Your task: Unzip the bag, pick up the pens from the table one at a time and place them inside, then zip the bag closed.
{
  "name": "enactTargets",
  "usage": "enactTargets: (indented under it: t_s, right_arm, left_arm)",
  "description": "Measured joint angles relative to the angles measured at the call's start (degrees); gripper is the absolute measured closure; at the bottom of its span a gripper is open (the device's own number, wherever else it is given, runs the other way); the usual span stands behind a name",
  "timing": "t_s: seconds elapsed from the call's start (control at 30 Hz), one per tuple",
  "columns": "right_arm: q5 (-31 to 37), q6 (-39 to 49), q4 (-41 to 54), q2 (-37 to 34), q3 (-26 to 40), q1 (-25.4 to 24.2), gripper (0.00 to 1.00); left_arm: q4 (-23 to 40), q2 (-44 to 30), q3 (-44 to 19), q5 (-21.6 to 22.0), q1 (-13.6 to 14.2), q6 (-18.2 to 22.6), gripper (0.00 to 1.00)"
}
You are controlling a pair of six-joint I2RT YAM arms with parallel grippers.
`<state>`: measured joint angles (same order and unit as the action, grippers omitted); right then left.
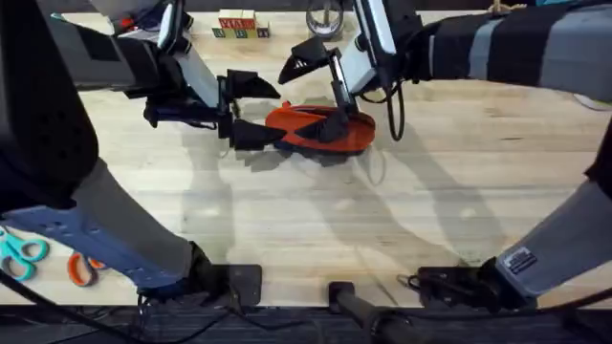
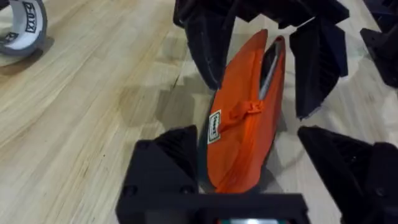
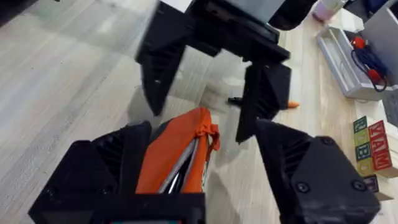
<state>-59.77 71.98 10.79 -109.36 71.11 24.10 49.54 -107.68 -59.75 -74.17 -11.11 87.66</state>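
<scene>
- Our left gripper [image 1: 251, 110] sits at about 11 o'clock from the table's [image 1: 287, 220] centre, its fingers spread wide to either side of the bag's [image 1: 320, 129] left end, not clamped on anything we can see.
- Our right gripper [image 1: 320, 86] hangs over the bag's right half at about 12 o'clock, fingers likewise apart, straddling the bag in the right wrist view [image 3: 180, 149].
- We see the bag lying on the table between the two grippers, just past the table's centre, its long axis running from 9 o'clock to 3 o'clock in the overhead view.
- The zipper edge faces up; in the left wrist view the bag [image 2: 245, 118] gapes at the end far from that camera, with something slim and pale inside.
- One orange pen [image 3: 261, 102] with a dark tip lies on the table just beyond the bag, in the right wrist view.
- We judge the filling step is in hand, with that pen not yet inside.
- Next, we think, one gripper must steady the bag while the other fetches that pen.
- Beyond, at 12 o'clock, stand toy blocks [image 1: 237, 26]; scissors [image 1: 21, 254] lie at 8 o'clock.
</scene>
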Motion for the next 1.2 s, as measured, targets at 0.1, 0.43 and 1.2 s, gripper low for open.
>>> enactTargets:
  t_s: [0.1, 0.43, 1.2]
  right_arm:
    - [0.0, 0.3, 0.0, 0.0, 0.0, 0.0, 0.005]
    - [0.0, 0.4, 0.1, 0.0, 0.0, -1.2, 0.005]
    - [0.0, -17.3, 4.0, 12.5, 0.0, -10.1, 0.006]
  left_arm:
    - [0.0, 0.0, 0.0, 0.0, 0.0, 0.0, 0.008]
    - [-0.1, 0.0, 0.0, 0.0, 0.0, 0.1, 0.008]
    - [4.0, 0.0, -0.2, 0.0, -3.0, 0.1, 0.006]
